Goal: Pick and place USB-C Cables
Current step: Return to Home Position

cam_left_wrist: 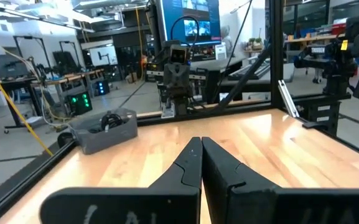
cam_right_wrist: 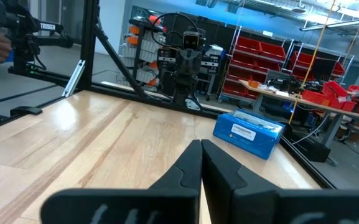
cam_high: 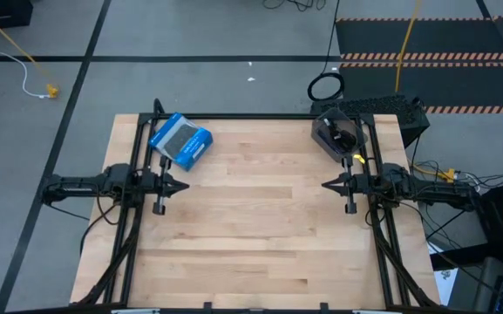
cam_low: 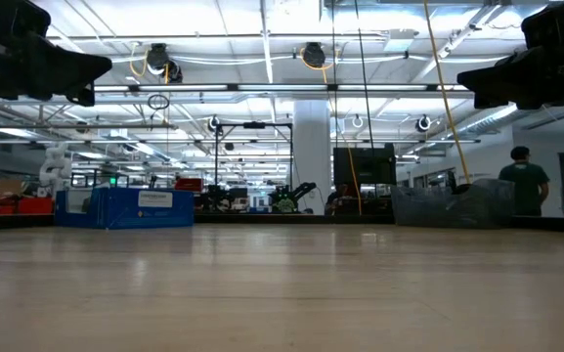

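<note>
A grey see-through bin [cam_high: 339, 133] stands at the table's far right corner, and dark bundled USB-C cables [cam_high: 344, 136] lie inside it. The left wrist view shows a black coil [cam_left_wrist: 109, 119] over the bin's rim [cam_left_wrist: 98, 134]. My left gripper [cam_high: 184, 185] hovers shut at the table's left side, pointing level toward the middle, seen close in its wrist view [cam_left_wrist: 201, 148]. My right gripper [cam_high: 327, 185] hovers shut at the right side, facing it [cam_right_wrist: 201, 149]. Neither has anything between its fingers.
A blue-and-grey box [cam_high: 181, 142] lies on the table at the far left, behind my left gripper. A large black cable hoop [cam_high: 325, 87] lies on the floor beyond the far edge. Black frame rails [cam_high: 138, 209] run along both table sides. Bare wood lies between the grippers.
</note>
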